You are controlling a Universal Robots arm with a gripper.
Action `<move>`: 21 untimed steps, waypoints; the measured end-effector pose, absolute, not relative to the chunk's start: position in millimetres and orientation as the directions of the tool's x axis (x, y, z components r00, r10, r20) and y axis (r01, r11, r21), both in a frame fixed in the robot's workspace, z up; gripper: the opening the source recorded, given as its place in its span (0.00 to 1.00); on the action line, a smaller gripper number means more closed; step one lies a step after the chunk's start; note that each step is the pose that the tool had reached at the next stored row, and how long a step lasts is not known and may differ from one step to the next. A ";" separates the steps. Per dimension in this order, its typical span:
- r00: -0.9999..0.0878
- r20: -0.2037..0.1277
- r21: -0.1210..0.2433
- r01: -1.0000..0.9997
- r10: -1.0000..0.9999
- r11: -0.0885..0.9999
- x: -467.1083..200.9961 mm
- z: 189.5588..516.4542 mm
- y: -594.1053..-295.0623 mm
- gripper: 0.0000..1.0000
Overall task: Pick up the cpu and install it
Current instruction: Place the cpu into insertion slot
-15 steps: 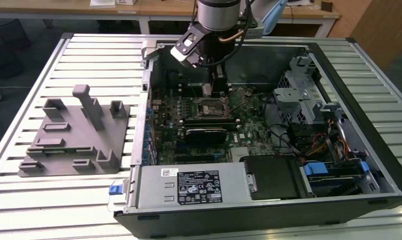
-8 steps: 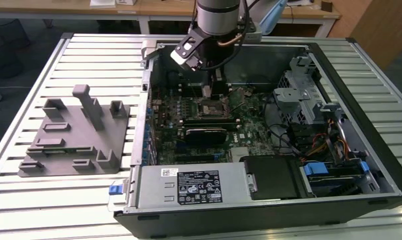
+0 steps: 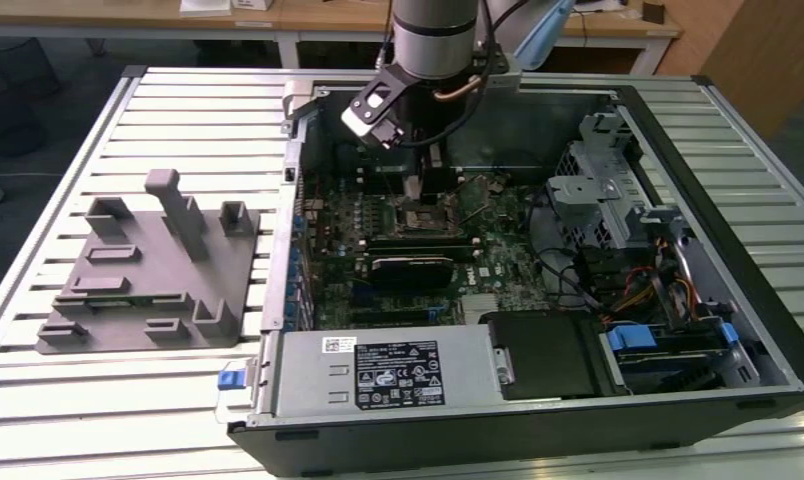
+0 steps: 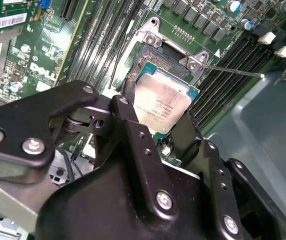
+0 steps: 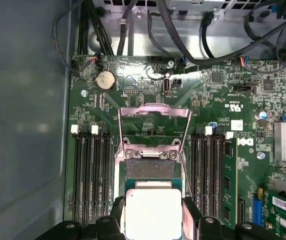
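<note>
The cpu (image 5: 153,214), a flat square chip with a pale silver top, sits between my gripper's two black fingers (image 5: 116,216). In the second wrist view the cpu (image 4: 164,102) hangs just over the open socket (image 4: 155,60) on the green motherboard. My gripper (image 4: 158,115) is shut on the cpu's opposite edges. The socket's metal load plate (image 5: 154,120) is flipped up and its thin lever (image 4: 235,72) sticks out sideways. In the exterior view my gripper (image 3: 422,197) reaches down into the open computer case, above the socket (image 3: 425,215).
Memory slots (image 5: 90,175) flank the socket on both sides. Black cables (image 5: 183,30) run along the board's edge. A grey plastic fixture (image 3: 149,270) stands on the slatted table at the exterior view's left. The case also holds a power supply (image 3: 375,375) and a drive cage (image 3: 602,190).
</note>
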State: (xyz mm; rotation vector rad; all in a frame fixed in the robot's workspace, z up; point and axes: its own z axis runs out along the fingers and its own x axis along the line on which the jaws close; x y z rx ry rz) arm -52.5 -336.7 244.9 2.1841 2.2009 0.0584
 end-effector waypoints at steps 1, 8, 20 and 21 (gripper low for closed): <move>-0.007 -0.002 0.055 0.998 1.000 0.008 -52.5 244.8 -336.7 0.54; -0.007 -0.003 0.055 0.998 1.000 0.007 -51.7 241.0 -334.4 0.54; -0.009 -0.003 0.055 0.998 1.000 0.009 -50.3 221.2 -331.7 0.54; -0.009 -0.003 0.055 0.998 1.000 0.009 -49.9 220.0 -331.6 0.54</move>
